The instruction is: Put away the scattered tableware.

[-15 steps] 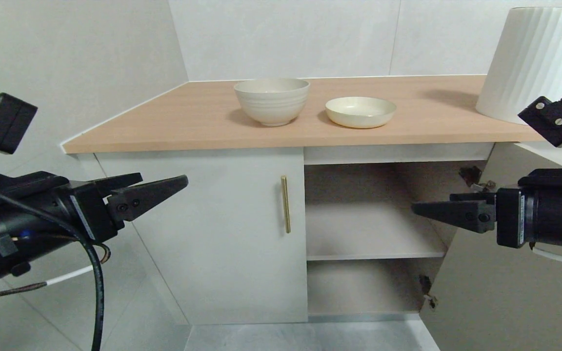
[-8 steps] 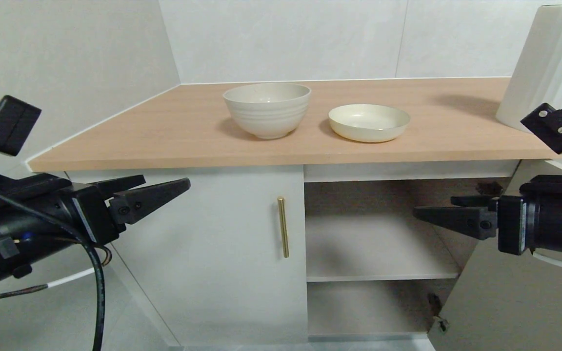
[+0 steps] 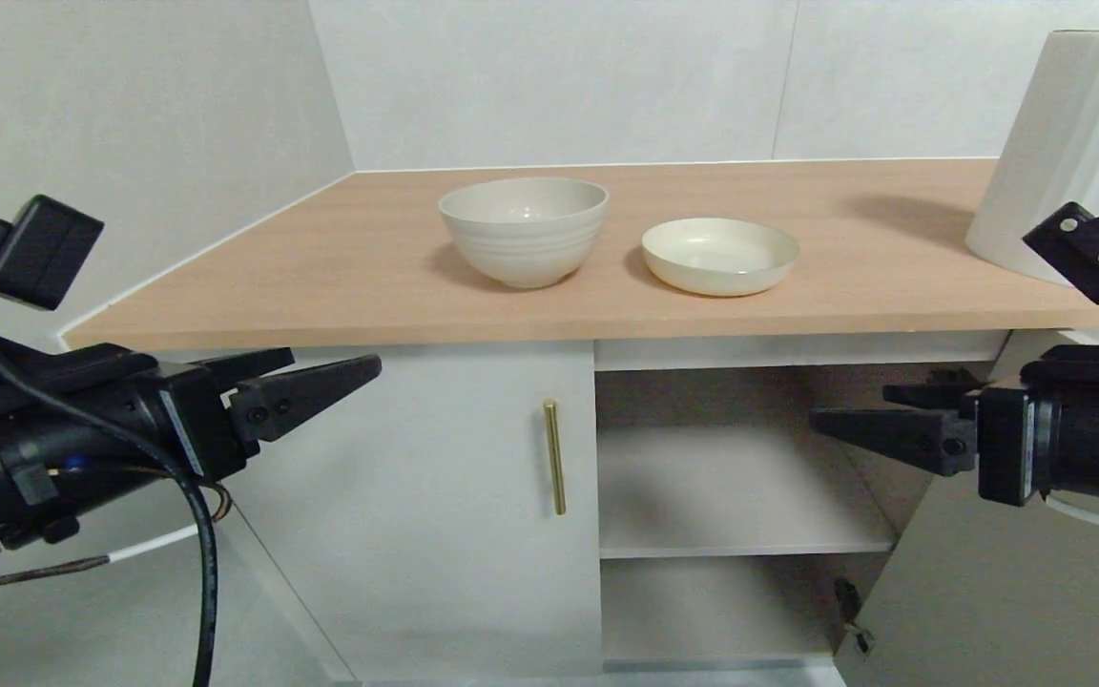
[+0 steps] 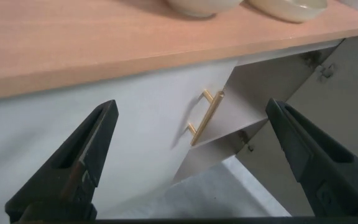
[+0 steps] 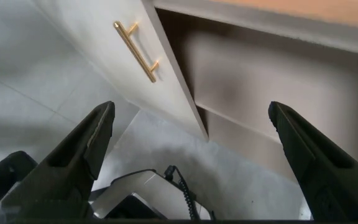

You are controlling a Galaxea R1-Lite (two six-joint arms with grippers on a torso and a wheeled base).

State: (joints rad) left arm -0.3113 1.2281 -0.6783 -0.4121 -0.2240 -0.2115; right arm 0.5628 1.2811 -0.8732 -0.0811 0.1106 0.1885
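A cream ribbed bowl (image 3: 523, 229) and a shallow cream dish (image 3: 720, 255) stand side by side on the wooden countertop (image 3: 321, 277), the dish to the right. Their undersides show at the left wrist view's edge: bowl (image 4: 197, 6), dish (image 4: 288, 7). My left gripper (image 3: 330, 367) hangs open and empty below the counter's edge, in front of the shut cabinet door (image 3: 416, 496); its fingers stand wide apart (image 4: 191, 109). My right gripper (image 3: 850, 405) is open and empty too (image 5: 191, 109), level with the open cabinet compartment (image 3: 731, 487).
The shut left door carries a brass handle (image 3: 555, 457) (image 4: 207, 115) (image 5: 137, 50). The right door (image 3: 988, 592) is swung open, showing two bare shelves. A tall white ribbed shade (image 3: 1084, 143) stands at the counter's right end. Walls close the back and left.
The whole head view has shifted, so the camera has moved nearer the cabinet. Both grippers stay open in about the same places; bowl and dish have not moved.
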